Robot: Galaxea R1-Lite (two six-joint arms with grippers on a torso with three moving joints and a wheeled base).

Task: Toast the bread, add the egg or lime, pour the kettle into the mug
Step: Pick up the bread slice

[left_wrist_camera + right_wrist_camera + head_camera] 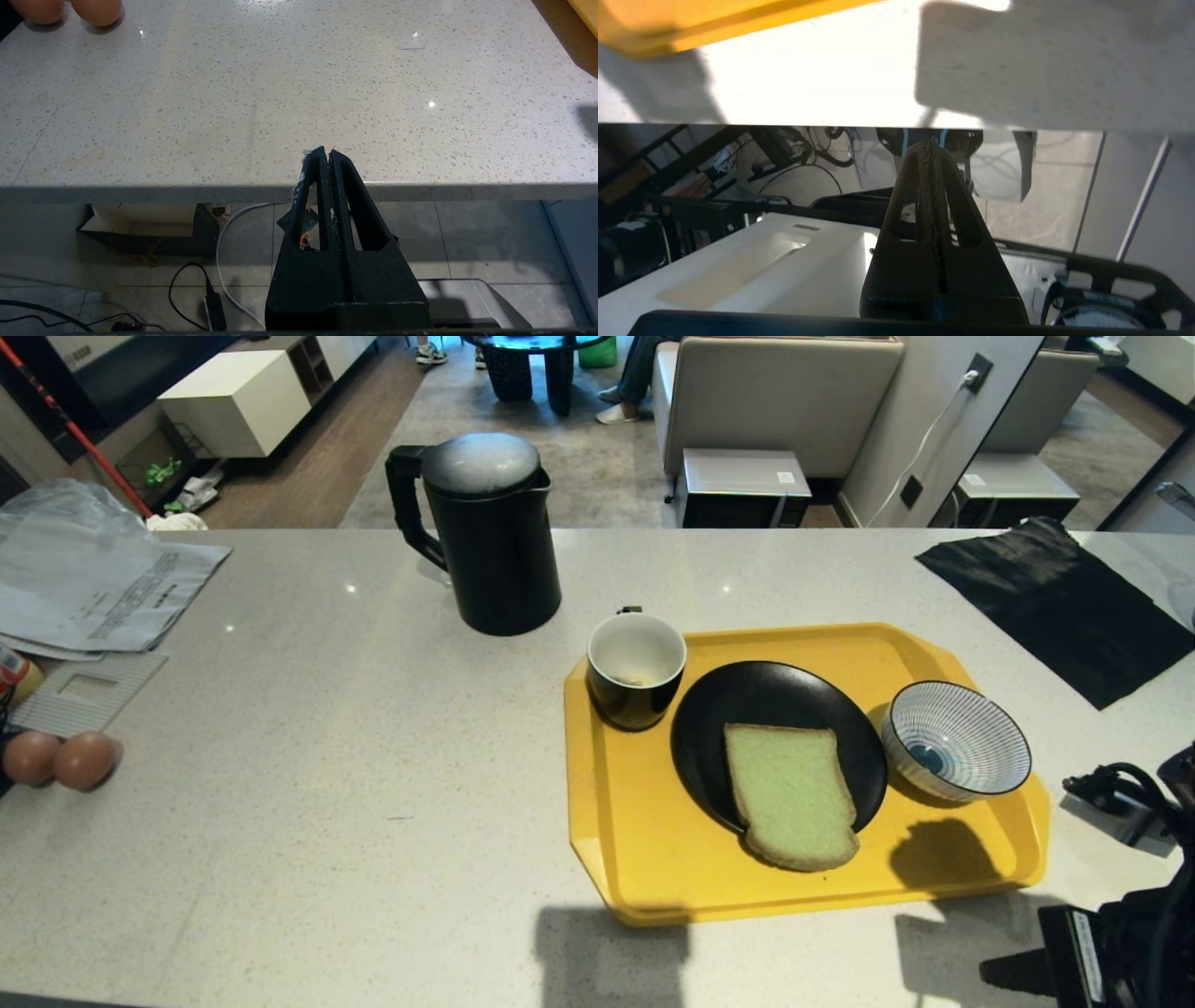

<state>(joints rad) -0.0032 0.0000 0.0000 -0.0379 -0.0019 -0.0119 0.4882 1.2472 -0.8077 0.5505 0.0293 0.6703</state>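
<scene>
The bread (791, 794), a thick slice with pale green crumb and a light brown crust, lies flat on a black plate (747, 705) in the middle of the yellow tray (644, 859), its near end hanging over the plate's rim toward the tray's near edge. The mug (635, 668), glossy black outside and white inside, stands upright in the tray's far left corner, touching or just beside the plate, with what may be a little residue at its bottom. The matte black kettle (493, 534) stands upright with its lid shut on the counter (327, 821) beyond the tray's far left corner, closer to the counter's far edge, its loop handle turned left.
</scene>
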